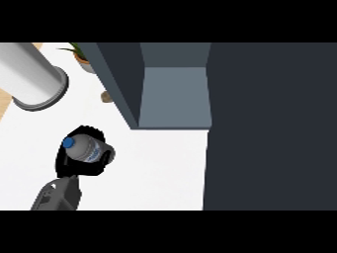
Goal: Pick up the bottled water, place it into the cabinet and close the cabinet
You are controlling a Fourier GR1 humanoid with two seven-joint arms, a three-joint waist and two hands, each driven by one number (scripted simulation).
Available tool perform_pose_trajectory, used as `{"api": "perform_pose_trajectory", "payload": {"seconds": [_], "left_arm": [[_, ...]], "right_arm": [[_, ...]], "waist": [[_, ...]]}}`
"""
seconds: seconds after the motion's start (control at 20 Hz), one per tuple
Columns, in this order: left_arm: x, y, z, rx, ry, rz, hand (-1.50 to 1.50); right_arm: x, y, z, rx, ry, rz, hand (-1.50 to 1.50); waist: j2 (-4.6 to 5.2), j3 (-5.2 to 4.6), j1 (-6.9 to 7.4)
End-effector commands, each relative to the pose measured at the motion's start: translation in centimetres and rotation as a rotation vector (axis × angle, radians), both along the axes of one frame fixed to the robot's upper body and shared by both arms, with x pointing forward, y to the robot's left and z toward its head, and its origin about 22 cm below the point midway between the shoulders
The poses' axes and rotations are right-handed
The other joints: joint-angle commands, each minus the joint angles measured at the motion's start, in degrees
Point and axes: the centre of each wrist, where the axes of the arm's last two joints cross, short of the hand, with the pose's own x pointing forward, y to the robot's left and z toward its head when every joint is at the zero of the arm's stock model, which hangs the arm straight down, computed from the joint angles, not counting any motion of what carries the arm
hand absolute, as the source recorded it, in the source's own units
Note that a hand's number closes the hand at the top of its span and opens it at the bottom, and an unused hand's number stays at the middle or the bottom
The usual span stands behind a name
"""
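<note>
The left hand (72, 169) is curled round the bottled water (86, 149), whose blue cap points to the upper left, over the white table (160, 170). Just beyond, the dark cabinet (121, 84) stands open, showing a paler inside. A white cylinder (25, 74) stands at the upper left.

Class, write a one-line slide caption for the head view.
Left hand curled round the bottled water over the white counter, beside the open cabinet.

The left hand (78, 167) sits at the view's lower left on its grey forearm (56, 197), which comes up from the bottom edge. Its black fingers are curled round the bottled water (84, 148).
</note>
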Motion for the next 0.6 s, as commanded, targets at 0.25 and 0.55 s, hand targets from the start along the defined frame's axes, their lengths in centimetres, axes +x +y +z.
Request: {"api": "perform_pose_trajectory", "payload": {"seconds": [0.25,0.55], "left_arm": [[2.2,-8.2,6.0,0.015,-0.014,-0.055,1.5],[3.2,-13.3,9.8,0.037,-0.033,-0.027,1.5]], "right_arm": [[-0.3,2.3,3.0,0.028,-0.064,0.061,-1.5],[0.4,1.5,3.1,0.02,-0.053,0.074,-1.5]], "waist": [[-0.06,-0.04,-0.57],[0.31,-0.09,-1.13]]}}
